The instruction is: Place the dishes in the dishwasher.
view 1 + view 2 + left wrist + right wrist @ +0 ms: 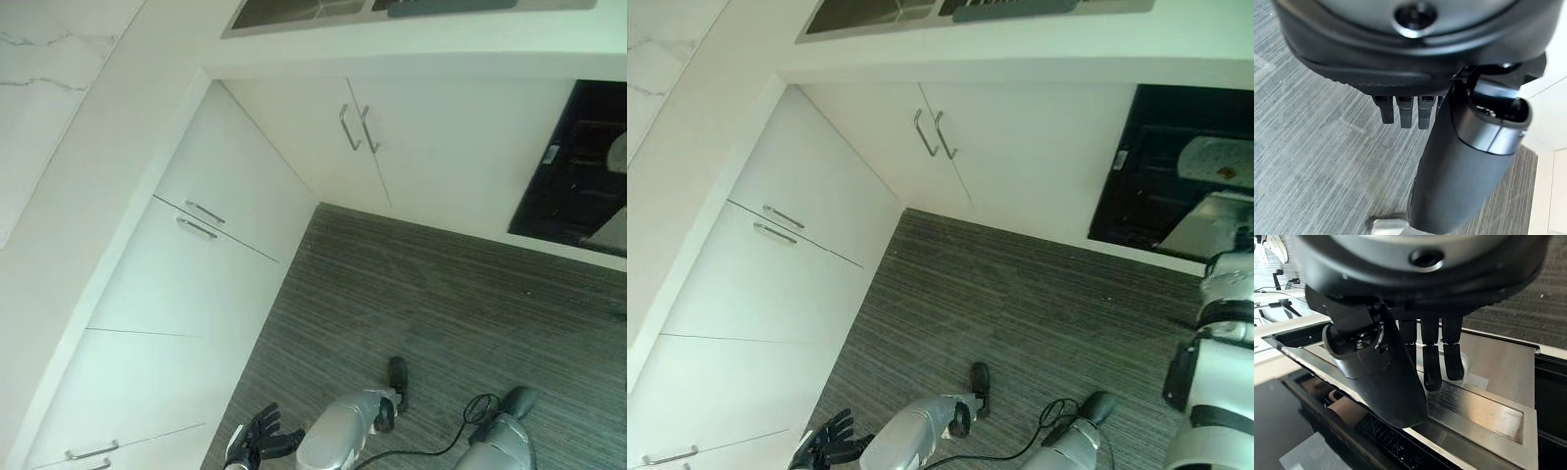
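Left eye view: the left hand is hanging low over the striped floor, fingers spread and holding nothing. White cabinets are standing beyond it. The open dishwasher is showing dark, well beyond the hand, on the robot's right.

Right eye view: a pale dish is sitting inside the dishwasher, above its lowered door.

Left wrist view: the fingers are pointing down at the floor, empty.

Right wrist view: the right hand is hovering over the door's steel inner panel, fingers closed, gripping nothing. No legible writing is showing.
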{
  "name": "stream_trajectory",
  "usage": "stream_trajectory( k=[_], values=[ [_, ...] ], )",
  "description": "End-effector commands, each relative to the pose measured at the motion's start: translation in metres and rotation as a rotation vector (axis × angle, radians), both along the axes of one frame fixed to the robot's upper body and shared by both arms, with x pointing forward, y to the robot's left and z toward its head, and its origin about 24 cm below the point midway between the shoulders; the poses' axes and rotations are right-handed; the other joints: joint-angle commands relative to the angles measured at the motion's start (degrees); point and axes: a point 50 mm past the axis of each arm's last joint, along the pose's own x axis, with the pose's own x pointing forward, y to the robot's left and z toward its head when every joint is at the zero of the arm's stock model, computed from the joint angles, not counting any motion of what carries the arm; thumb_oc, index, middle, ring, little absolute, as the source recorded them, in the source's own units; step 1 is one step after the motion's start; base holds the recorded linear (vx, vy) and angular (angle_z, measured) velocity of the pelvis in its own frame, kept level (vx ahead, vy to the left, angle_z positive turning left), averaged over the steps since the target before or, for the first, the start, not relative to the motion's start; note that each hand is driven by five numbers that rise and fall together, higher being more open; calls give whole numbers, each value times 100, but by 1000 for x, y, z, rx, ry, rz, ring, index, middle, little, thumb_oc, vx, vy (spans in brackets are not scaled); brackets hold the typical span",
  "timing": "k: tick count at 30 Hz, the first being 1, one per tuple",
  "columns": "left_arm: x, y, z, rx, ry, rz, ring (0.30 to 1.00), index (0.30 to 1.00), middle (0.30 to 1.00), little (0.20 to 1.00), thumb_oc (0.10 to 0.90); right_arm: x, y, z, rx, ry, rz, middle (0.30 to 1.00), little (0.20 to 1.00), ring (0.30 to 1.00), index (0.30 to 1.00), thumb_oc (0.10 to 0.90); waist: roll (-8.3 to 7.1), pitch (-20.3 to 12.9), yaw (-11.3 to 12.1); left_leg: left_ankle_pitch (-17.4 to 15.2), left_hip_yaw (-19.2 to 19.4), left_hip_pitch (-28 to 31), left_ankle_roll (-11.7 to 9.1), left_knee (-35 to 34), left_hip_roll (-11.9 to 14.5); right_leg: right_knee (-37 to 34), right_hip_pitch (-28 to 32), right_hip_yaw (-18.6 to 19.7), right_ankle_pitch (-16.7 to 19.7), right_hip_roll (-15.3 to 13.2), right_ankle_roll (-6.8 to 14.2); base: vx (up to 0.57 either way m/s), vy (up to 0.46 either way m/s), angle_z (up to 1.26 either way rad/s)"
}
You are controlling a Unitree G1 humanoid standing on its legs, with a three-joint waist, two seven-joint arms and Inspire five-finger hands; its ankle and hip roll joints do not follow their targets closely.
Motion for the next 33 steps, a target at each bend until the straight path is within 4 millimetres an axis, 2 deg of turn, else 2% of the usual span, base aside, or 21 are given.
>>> stream_trajectory(
  k=[1, 3, 7, 9, 14, 16, 17, 18, 21, 22, 23, 25, 26, 28, 33],
  values=[
    [-4, 60, 14, 138, 22, 35, 900, 900, 900, 900, 800, 24, 45, 133, -583, -165, 216, 300, 300, 300, 300, 400, -228, -201, 475, -527, -370, -366, -802, 569, 434, 541, 191, 494, -738, -134, 404, -21, 21, 8],
    [-7, 69, 18, 150, 33, 15, 900, 900, 900, 900, 800, 15, 51, 168, -709, -207, 244, 300, 300, 300, 300, 400, -275, -69, 444, -380, -354, -555, -761, 569, 454, 541, -66, 522, -594, -69, 378, -54, -30, -7],
    [-7, 76, 24, 171, 26, -6, 900, 900, 900, 900, 800, 11, 55, 180, -788, -190, 268, 300, 300, 300, 300, 400, -406, 76, 365, -360, -323, -646, -765, 569, 529, 541, -263, 611, -552, 36, 398, -4, -73, -15],
    [3, 84, 33, 181, -21, 3, 900, 900, 900, 900, 800, 5, 55, 190, -843, -213, 267, 300, 300, 300, 300, 400, -465, 165, 331, -338, -288, -729, -770, 569, 578, 541, -395, 680, -527, 83, 422, -40, -79, -14],
    [9, 85, 40, 168, -44, -25, 900, 900, 900, 900, 800, -2, 63, 208, -967, -272, 260, 300, 300, 300, 300, 400, -423, 185, 328, -337, -281, -782, -789, 569, 596, 541, -469, 701, -549, 125, 432, -40, -39, -5],
    [5, 86, 40, 169, -30, -54, 900, 900, 900, 900, 800, -3, 72, 214, -1105, -275, 281, 300, 300, 300, 300, 400, -405, 180, 345, -346, -273, -781, -782, 569, 598, 541, -470, 680, -540, 117, 432, 3, -55, -4],
    [3, 88, 40, 169, -24, -58, 900, 900, 900, 900, 800, -4, 79, 219, -1186, -281, 268, 300, 300, 300, 300, 400, -433, 149, 351, -453, -297, -721, -831, 569, 589, 541, -411, 743, -657, 113, 502, -33, -33, -4],
    [0, 89, 39, 166, -19, -63, 900, 900, 900, 900, 800, -4, 84, 221, -1218, -318, 279, 300, 300, 300, 300, 400, -395, 172, 332, -365, -236, -760, -809, 569, 619, 541, -448, 662, -566, 109, 448, -36, -20, -5],
    [-4, 91, 40, 159, -27, -71, 900, 900, 900, 900, 800, -14, 98, 234, -1373, -393, 218, 300, 300, 300, 300, 400, -306, 107, 333, -382, -191, -741, -807, 569, 616, 541, -443, 665, -594, 95, 458, -55, 3, -11],
    [-5, 91, 40, 158, -28, -72, 900, 900, 900, 900, 800, -14, 99, 235, -1381, -398, 220, 300, 300, 300, 300, 400, -321, 68, 342, -481, -227, -691, -858, 569, 601, 541, -395, 730, -716, 100, 520, -66, 2, -5],
    [-6, 91, 40, 155, -33, -77, 900, 900, 900, 900, 800, -15, 102, 236, -1408, -402, 211, 300, 300, 300, 300, 400, -273, 73, 341, -398, -185, -731, -815, 569, 609, 541, -441, 665, -612, 94, 461, -51, -2, -7],
    [-6, 90, 40, 156, -40, -101, 900, 900, 900, 900, 800, -14, 106, 237, -1448, -403, 202, 300, 300, 300, 300, 400, -256, 49, 352, -417, -180, -717, -815, 569, 601, 541, -440, 661, -624, 95, 464, -50, -5, -6],
    [-6, 90, 40, 154, -42, -107, 900, 900, 900, 900, 800, -13, 109, 236, -1461, -402, 203, 300, 300, 300, 300, 400, -288, 12, 355, -534, -208, -646, -857, 569, 577, 541, -387, 737, -746, 90, 532, 0, 0, 0],
    [-3, 92, 43, 152, -58, -121, 900, 900, 900, 900, 800, -11, 116, 234, -1522, -397, 216, 300, 300, 300, 300, 400, -298, 4, 346, -555, -182, -619, -853, 569, 577, 541, -391, 739, -733, 75, 536, -45, 2, -1],
    [5, 98, 51, 145, -97, -132, 900, 900, 900, 900, 800, -5, 119, 226, -1525, -411, 236, 300, 300, 300, 300, 400, -366, -21, 336, -612, -152, -587, -843, 569, 589, 541, -398, 749, -727, 98, 554, -89, -3, -1]
  ],
)
